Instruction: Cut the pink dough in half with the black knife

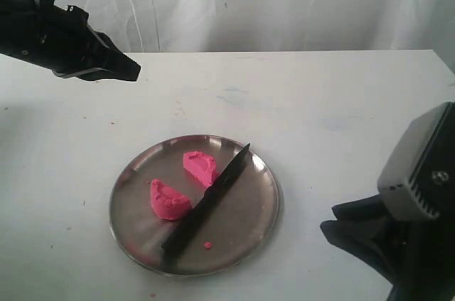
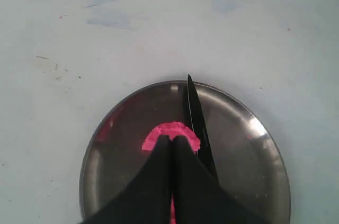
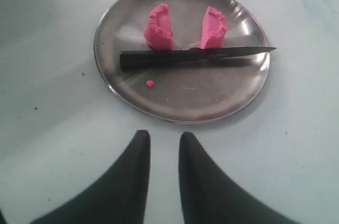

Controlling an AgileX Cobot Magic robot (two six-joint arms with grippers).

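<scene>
Pink dough point(image 1: 182, 183): two halves on steel plate point(image 1: 256, 223), ahead of right pincer point(image 3: 163, 144), whose tips stand slightly apart, empty. Black knife point(image 1: 207, 202): flat on plate, just beside both halves. Left pincer point(image 2: 170, 147): tips together, raised above desk point(image 1: 320, 102).

Dough point(image 1: 170, 200): 2 bright pink pieces. Knife point(image 1: 207, 201): solid black. Plate point(image 1: 245, 233): silver-grey steel, reflective. Table point(image 1: 320, 102): white, faint blue smudges. Crumb point(image 1: 207, 245): pink.

Ext cam looks down at my table from the front. Both wrist cams face down, sharing the steel plate point(image 1: 264, 205) point(image 2: 233, 113) point(image 3: 185, 102).
</scene>
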